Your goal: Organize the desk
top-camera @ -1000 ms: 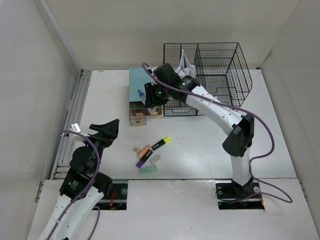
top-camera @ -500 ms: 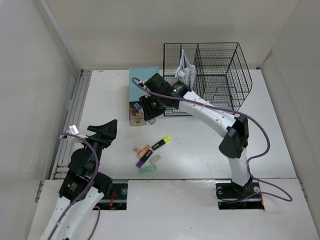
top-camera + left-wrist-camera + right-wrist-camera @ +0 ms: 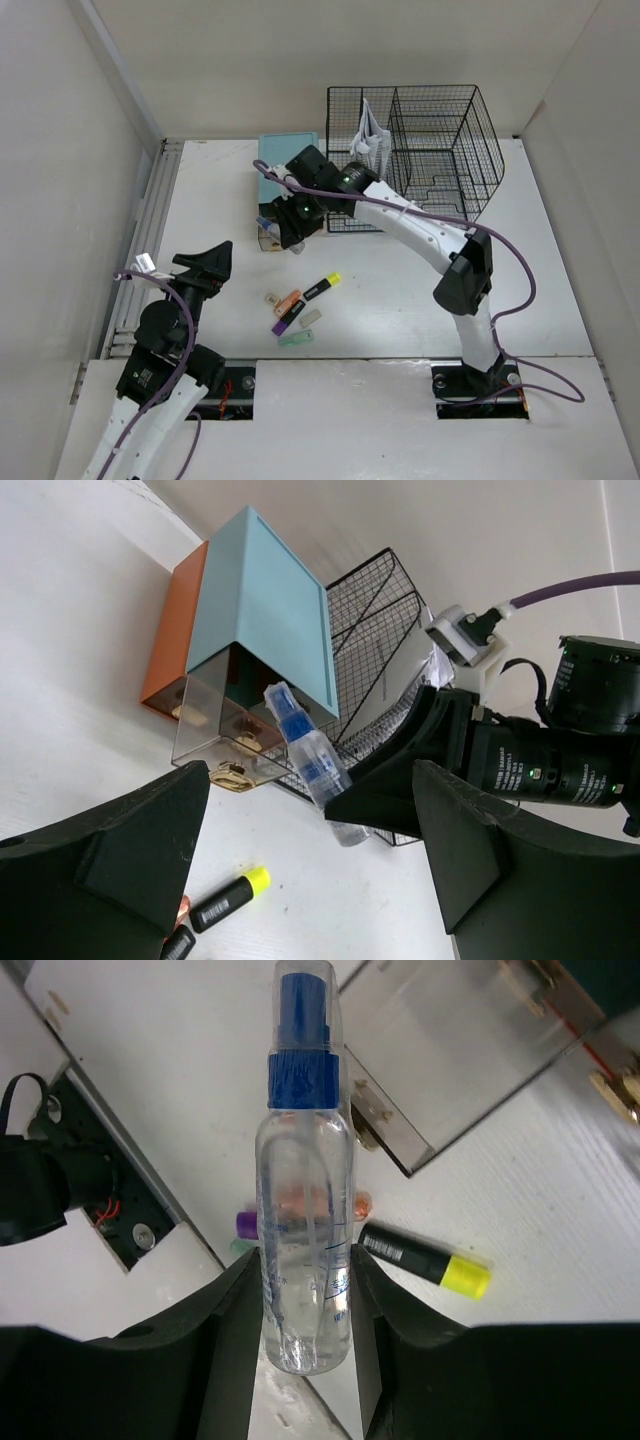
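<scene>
The bench (image 3: 400, 290) is seen spread white and flat beneath both arms, boxed in by pale walls, with a ribbed rail (image 3: 150, 240) run along its left edge. 1 clear spray bottle (image 3: 303, 1210) with a blue head is gripped around its body by the right end effector (image 3: 303, 1260), the jaws partly closed and pressed to both its sides. It is held in the air just in front of the teal-topped drawer box (image 3: 285, 160).

1 clear drawer (image 3: 215, 735) is seen pulled out at the foot of that box, and in the top view it is largely covered by the bottle and the right arm. Behind, 1 black wire rack (image 3: 430, 150) is stood at the back of the bench, just beside the box, with 1 white item (image 3: 370, 130) upright in its left section.

Over on the near left, the left end effector (image 3: 205, 262) is held wide open above the bench, nothing between its jaws, pointed toward the box.

Between the 2 arms a loose cluster is laid on the bench. 4 markers are counted: 1 yellow-tipped black marker (image 3: 320, 287), 1 orange marker (image 3: 288, 302), 1 purple marker (image 3: 285, 320) and 1 pale green marker (image 3: 296, 338). 2 small bits are counted beside them, 1 tan piece (image 3: 271, 297) and 1 grey piece (image 3: 311, 316), their kind not to be told. None of these is touched by either end effector.
</scene>
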{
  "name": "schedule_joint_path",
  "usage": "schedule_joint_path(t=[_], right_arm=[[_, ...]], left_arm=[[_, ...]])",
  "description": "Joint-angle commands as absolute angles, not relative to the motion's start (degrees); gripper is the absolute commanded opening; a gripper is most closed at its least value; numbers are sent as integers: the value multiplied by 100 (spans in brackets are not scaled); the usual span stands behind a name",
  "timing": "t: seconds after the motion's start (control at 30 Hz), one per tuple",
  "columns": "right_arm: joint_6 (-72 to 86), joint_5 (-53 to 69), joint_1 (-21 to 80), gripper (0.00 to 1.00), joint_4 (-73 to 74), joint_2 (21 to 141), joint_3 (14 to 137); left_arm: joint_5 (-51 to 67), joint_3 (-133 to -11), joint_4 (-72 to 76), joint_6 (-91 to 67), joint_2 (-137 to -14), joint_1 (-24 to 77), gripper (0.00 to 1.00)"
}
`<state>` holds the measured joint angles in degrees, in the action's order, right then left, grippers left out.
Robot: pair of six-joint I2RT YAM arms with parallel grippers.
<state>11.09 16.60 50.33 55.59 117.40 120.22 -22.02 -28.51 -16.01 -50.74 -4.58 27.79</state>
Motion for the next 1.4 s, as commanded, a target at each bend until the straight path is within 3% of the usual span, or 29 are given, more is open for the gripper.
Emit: schedule_joint_path(t=[0.0, 0.17, 0.7, 1.37], right_arm=[[301, 2205, 5080, 0, 5273, 11882, 12733], [-324, 2486, 5080, 0, 4765, 12217, 13078], [-606, 3472, 4448, 0, 1943, 12155, 11761], [-932, 2839, 4500, 0, 1450, 12173, 10749]], left_arm=[[-2303, -2865, -1503, -4939, -387, 2812, 80], [-2303, -2865, -1555, -4887, -387, 2812, 80], [-2250, -2760, -1626, -4887, -272, 2812, 80], [-2250, -2707, -1573, -4939, -325, 2812, 80]])
